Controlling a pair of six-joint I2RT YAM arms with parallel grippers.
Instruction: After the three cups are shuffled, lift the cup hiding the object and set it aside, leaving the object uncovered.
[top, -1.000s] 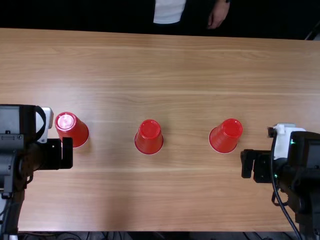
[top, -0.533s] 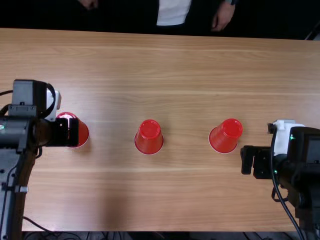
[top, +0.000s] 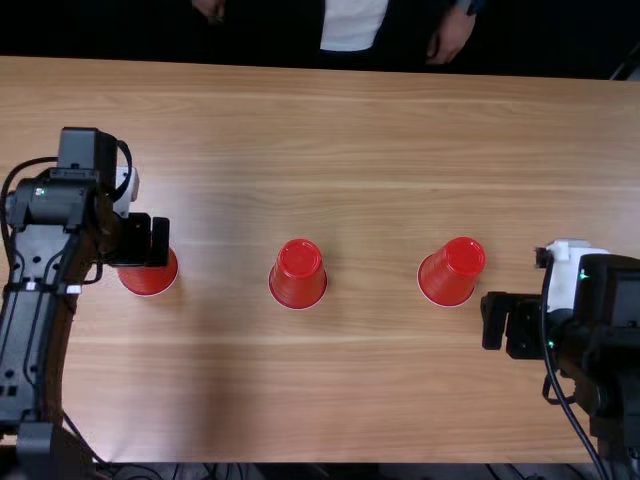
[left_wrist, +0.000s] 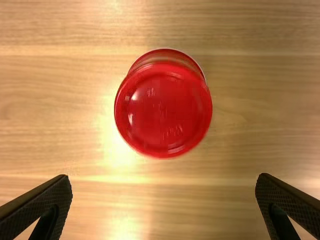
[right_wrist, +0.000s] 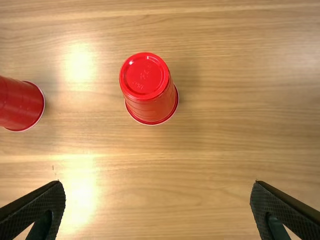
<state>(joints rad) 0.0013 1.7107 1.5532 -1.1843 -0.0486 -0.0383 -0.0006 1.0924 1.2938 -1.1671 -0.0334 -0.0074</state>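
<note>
One light wooden table (top: 380, 130) spans the top view from edge to edge. Two black arms rise from the bottom of that frame: the left arm (top: 40, 300) runs up the left edge, and the right arm (top: 595, 340) sits in the lower right corner.

Three red cups stand upside down in a row across the middle of the frame, well apart from one another: the left cup (top: 150, 275) at centre left, the middle cup (top: 298, 272) just left of centre, and the right cup (top: 452, 270) right of centre. All three rest rim-down on the wood, and which one covers the object cannot be told.

The left gripper (top: 145, 242) hangs directly over the left cup, covering its far half in the top view. In the left wrist view its jaws are spread wide, wider than the cup (left_wrist: 163, 102), and hold nothing. The right gripper (top: 497, 325) sits near the right cup, lower and further right in the frame, apart from it. In the right wrist view its jaws are also spread wide and hold nothing.
</note>
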